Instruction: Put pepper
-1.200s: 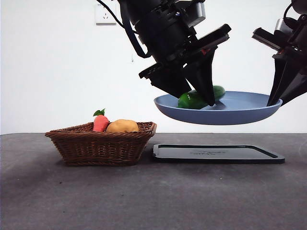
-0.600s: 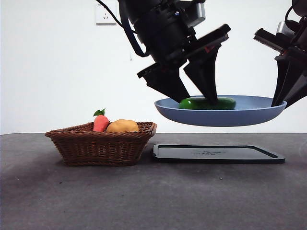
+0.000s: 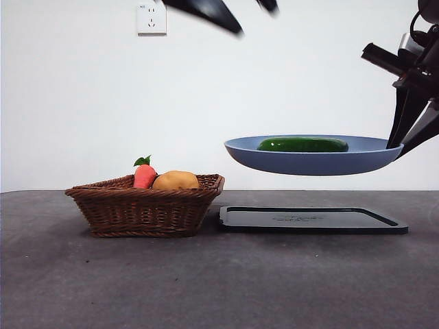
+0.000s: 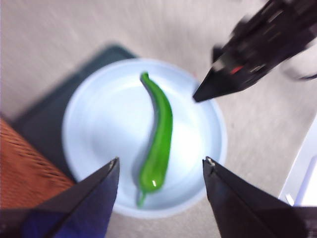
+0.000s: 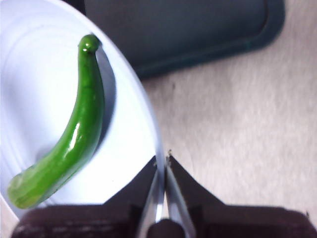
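Pepper (image 3: pixel 302 144) flat on lifted plate (image 3: pixel 312 163), long axis sideways; right gripper (image 5: pixel 162 161) pinches rim; left gripper (image 4: pixel 161 168) spread, empty.

Front low, level; wrists look down; all share plate (image 3: pixel 312 163).

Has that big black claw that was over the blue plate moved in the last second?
Yes. The left gripper has risen from the pepper on the blue plate, up to about the wall socket. Its jaws are open.
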You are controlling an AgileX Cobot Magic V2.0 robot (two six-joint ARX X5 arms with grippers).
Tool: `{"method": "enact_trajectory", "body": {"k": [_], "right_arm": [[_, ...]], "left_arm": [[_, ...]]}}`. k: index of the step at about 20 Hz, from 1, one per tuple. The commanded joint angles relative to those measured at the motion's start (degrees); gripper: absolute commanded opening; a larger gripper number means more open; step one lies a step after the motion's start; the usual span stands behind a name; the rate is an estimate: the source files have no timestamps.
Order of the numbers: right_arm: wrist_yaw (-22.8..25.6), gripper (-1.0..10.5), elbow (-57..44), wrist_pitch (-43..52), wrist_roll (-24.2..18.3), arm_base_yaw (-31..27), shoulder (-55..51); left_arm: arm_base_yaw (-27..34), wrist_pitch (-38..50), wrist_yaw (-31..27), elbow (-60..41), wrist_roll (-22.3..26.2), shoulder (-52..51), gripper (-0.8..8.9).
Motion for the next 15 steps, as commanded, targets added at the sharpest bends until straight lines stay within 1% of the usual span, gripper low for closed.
{"method": "enact_trajectory", "body": {"k": [1,7,11,15], "right_arm": [[-0.17,0.1,2.23,1.33,1.99,-1.29,3.26],[-0.17,0.1,10.64,2.75,1.81,-4.11,14.40],[-0.42,0.1,16.24,4.87,1.73,-5.03,22.23],[-0.48,0.1,18.86,7.93,1.70,-5.03,27.87]], "left_arm": [[0.57,-0.94,-0.31,1.14,2.12,-3.96,2.98],[1.25,-4.46,-1.62,1.14,2.21,-14.58,2.98],[1.25,-4.74,-1.60,1.14,2.14,-18.19,2.98],[1.25,-4.79,-1.60,1.14,1.99,-19.17,2.98]]}}
